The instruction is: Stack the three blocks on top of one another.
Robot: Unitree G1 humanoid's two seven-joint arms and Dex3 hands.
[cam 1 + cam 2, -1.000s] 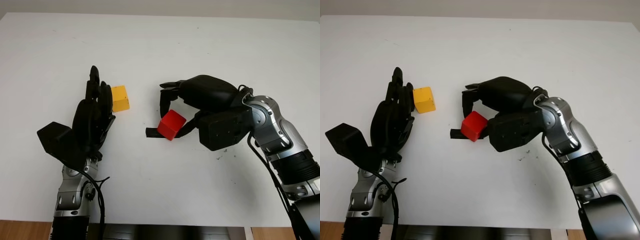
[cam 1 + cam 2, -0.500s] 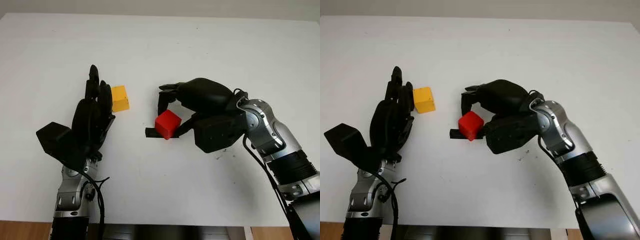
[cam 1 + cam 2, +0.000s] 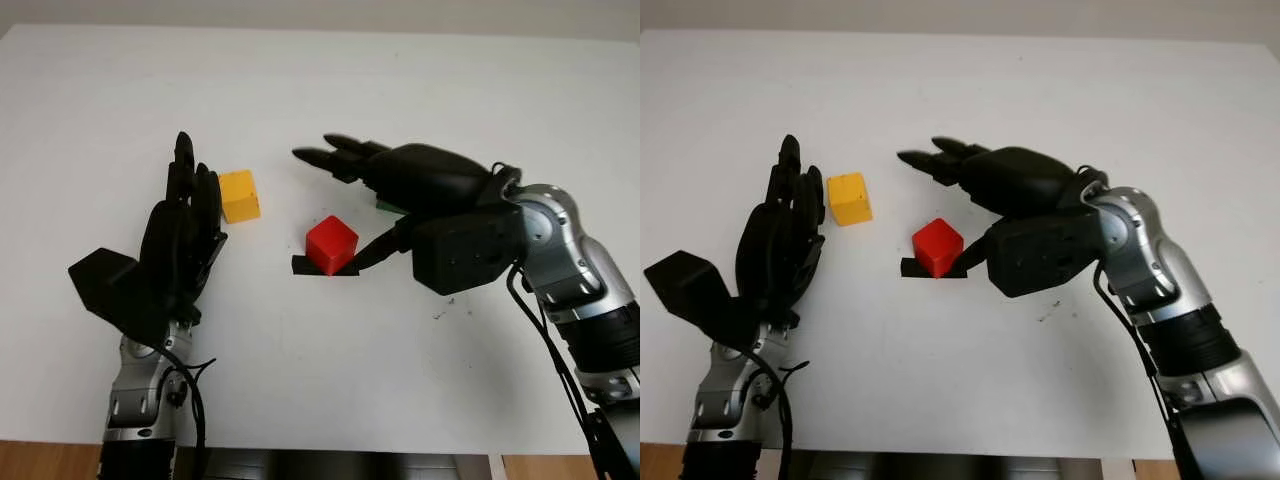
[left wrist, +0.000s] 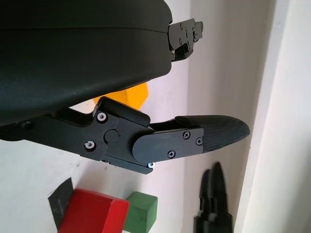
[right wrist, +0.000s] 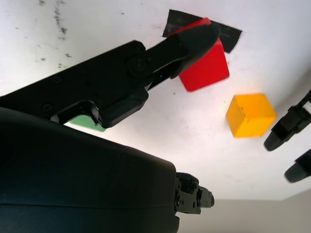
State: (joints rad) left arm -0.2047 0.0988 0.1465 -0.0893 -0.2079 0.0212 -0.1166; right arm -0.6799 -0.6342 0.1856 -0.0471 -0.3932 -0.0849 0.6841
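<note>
Release is the news here: the right robot hand [image 3: 375, 200], which a second ago was curled around the red block [image 3: 331, 244] and carrying it just above the surface, has let go, and its upper fingers [image 3: 335, 156] now stretch out flat above and beyond the block while the thumb lies low alongside it. It holds nothing. The red block now sits on the black tape mark [image 3: 322, 266] on the white worktop [image 3: 320, 90], square and upright, where half a second ago it was tilted in the grip.

That likely makes the red block the base of the stack. The yellow block [image 3: 240, 195] stands on the worktop a little to the left, apart from the red one and just beside the fingertips of the left robot hand [image 3: 180, 235], which is open, upright and holds nothing. The green block [image 4: 141, 211] lies just behind the red one, under the right robot hand, and is largely hidden from the head camera.

Nothing is stacked yet; two blocks remain to be lifted onto the red one.
</note>
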